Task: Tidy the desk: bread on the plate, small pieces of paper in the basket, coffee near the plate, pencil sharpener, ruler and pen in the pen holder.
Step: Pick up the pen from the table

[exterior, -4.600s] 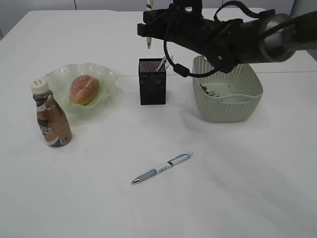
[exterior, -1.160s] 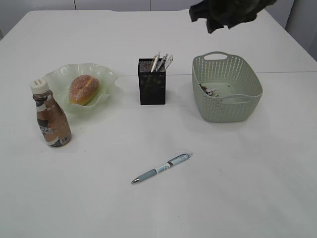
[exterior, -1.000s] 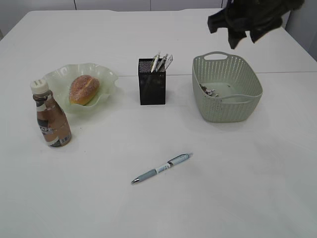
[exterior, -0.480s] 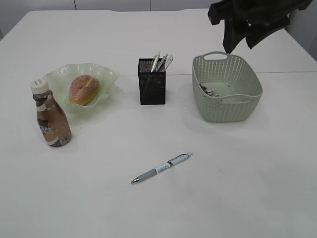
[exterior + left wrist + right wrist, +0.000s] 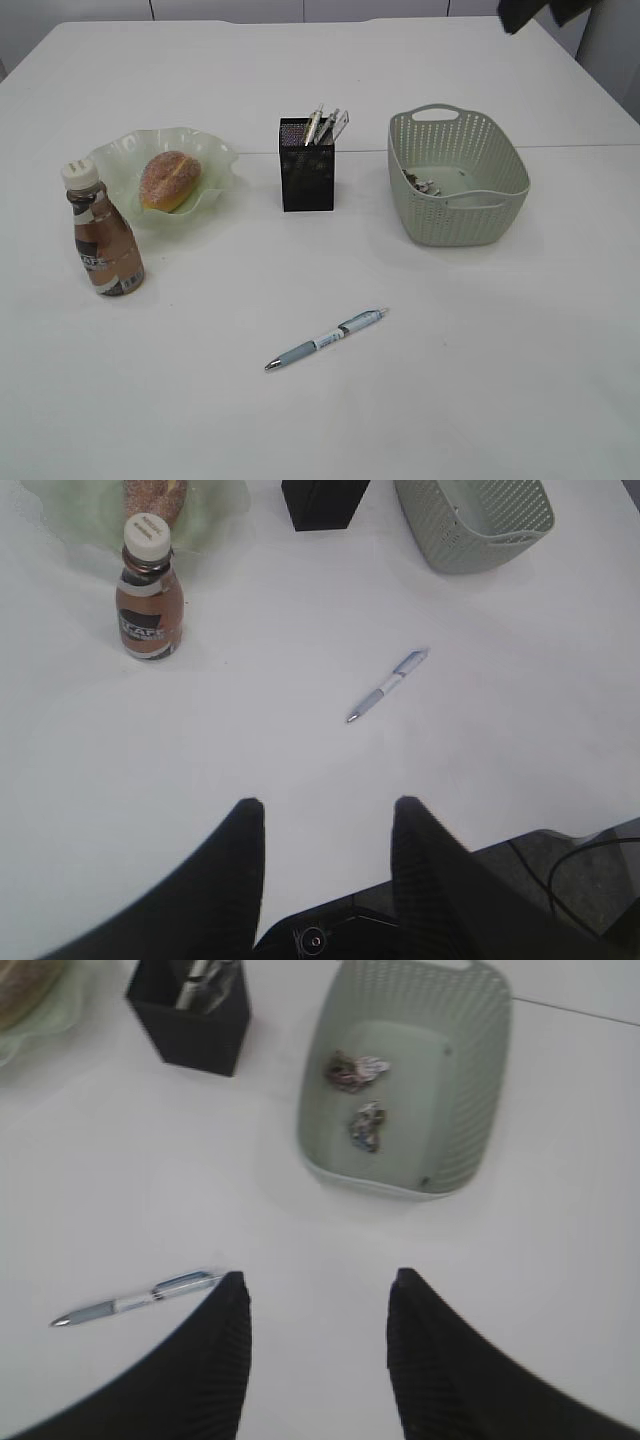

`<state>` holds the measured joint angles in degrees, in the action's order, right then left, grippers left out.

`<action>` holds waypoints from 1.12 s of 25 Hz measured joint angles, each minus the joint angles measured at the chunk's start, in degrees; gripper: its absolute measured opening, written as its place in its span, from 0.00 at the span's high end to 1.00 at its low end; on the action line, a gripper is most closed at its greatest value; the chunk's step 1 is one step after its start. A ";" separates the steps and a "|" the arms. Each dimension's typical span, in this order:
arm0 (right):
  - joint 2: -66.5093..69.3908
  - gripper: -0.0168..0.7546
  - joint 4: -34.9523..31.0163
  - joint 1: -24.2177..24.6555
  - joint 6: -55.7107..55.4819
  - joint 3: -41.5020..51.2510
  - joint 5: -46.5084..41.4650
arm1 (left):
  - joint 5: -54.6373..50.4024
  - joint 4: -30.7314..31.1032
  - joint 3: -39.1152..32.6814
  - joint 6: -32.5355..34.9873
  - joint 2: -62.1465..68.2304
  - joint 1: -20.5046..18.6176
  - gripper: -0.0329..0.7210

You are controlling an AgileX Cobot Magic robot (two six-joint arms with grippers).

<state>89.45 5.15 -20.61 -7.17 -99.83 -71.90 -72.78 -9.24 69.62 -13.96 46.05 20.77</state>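
Right gripper (image 5: 318,1295) hangs high, released and empty, as does left gripper (image 5: 326,820). One pen (image 5: 326,339) lies on the surface (image 5: 480,380), well apart from the pen holder (image 5: 307,165), so probably it is the next pick.

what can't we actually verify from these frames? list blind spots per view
- Pen holder contents: exterior view shows only tips above the rim, too small to tell ruler or sharpener; the right wrist view is blurred.
- Bread and plate: cut off by the top edge in the left wrist view.
- Right arm: exterior view shows only a dark corner, all but the tips of its claw out of frame.
- Coffee label: too small to read.
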 joint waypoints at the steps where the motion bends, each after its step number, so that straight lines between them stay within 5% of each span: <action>1: -0.38 0.51 1.67 0.42 -1.23 0.00 0.00 | 0.00 -0.41 0.00 0.00 0.00 0.00 0.55; 8: -1.05 0.51 8.46 6.16 -5.44 4.51 0.00 | 0.00 -1.69 0.00 0.83 0.10 0.00 0.55; 22: -1.08 0.51 6.02 14.99 -5.69 19.37 0.20 | 0.23 -5.84 0.00 11.16 13.00 0.13 0.55; 28: -1.17 0.54 3.76 15.36 -5.69 22.17 0.47 | 0.72 -5.42 0.00 16.33 22.81 5.60 0.55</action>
<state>88.28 8.91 -5.24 -12.87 -77.66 -71.43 -72.06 -14.66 69.62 2.37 68.86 26.37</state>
